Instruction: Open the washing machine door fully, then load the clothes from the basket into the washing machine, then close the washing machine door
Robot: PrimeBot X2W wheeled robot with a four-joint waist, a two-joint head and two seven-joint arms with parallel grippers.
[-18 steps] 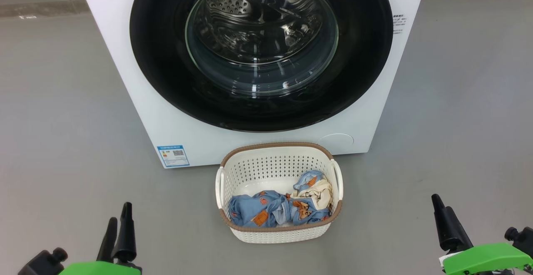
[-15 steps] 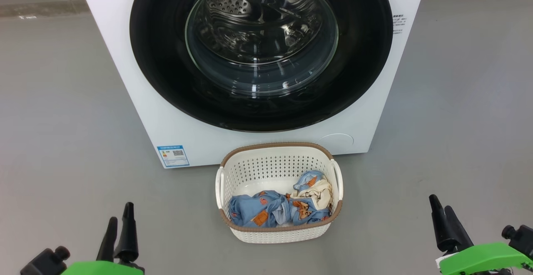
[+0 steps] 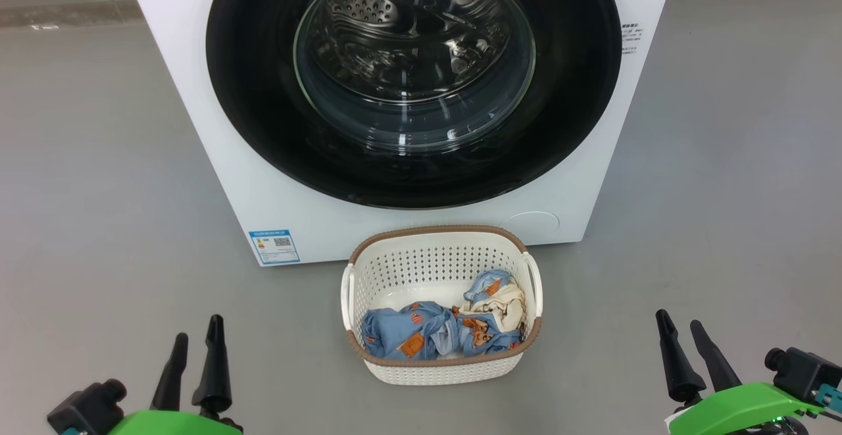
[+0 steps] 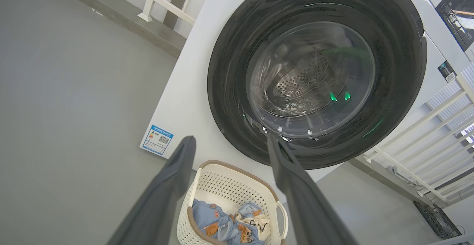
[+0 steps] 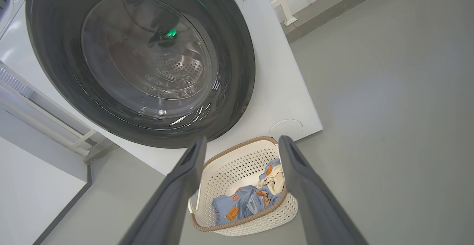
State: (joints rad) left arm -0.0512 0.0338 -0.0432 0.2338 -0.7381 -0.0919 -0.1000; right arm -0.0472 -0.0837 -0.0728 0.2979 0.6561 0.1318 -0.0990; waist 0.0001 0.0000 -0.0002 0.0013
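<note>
Looking down from my head camera: a big white front-loading washing machine (image 3: 197, 126) fills the upper centre of the frame. Its large round door (image 3: 250, 126), with a wide glossy black rim and a bulging clear glass centre, sits closed against the front. The steel perforated drum (image 3: 368, 7) shows through the glass.

At the machine's lower left corner is a blue energy sticker (image 3: 273, 246) with a QR code, its print too small to read. Small dark lettering (image 3: 630, 32) at the machine's upper right is also unreadable.

On the grey floor (image 3: 99, 191), lower centre, just in front of the machine, stands a small cream-white perforated plastic basket (image 3: 434, 260) with a brown woven-look rim. Inside lie the clothes (image 3: 421, 336): light-blue fabric with orange-brown patches and a cream-white piece.

My left gripper (image 3: 197, 328), lower left, and my right gripper (image 3: 677, 318), lower right, both have their fingers spread, holding nothing, well apart from the basket.
</note>
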